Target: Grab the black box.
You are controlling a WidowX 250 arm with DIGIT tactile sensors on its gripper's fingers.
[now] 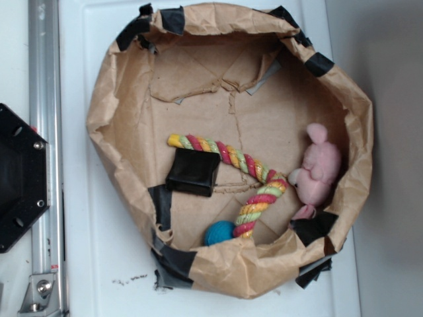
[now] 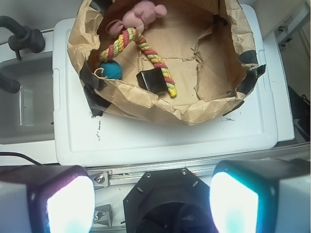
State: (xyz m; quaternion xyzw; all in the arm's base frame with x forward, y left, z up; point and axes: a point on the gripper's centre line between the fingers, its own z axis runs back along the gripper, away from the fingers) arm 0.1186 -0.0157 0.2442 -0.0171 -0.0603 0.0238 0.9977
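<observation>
A: The black box [image 1: 193,172] sat on the floor of the brown paper basket [image 1: 106,119], near the left wall, with one end of the colourful rope toy [image 1: 231,158] touching its top edge.

B: And the gripper [image 2: 146,201]?

A: Its jaws stood wide apart, holding nothing, well back from the basket over the black hexagonal plate [image 2: 165,204].

B: What could have gone wrong?

A: I judged the crumpled wall beside the box might catch a finger on the way down. The rope could be pinched along with the box, dragging the blue ball [image 1: 218,232]. The glossy faces might slip.

B: Any writing?

A: None I could read on the box, the pink plush toy [image 1: 318,173], or the tape patches [image 1: 173,20].
</observation>
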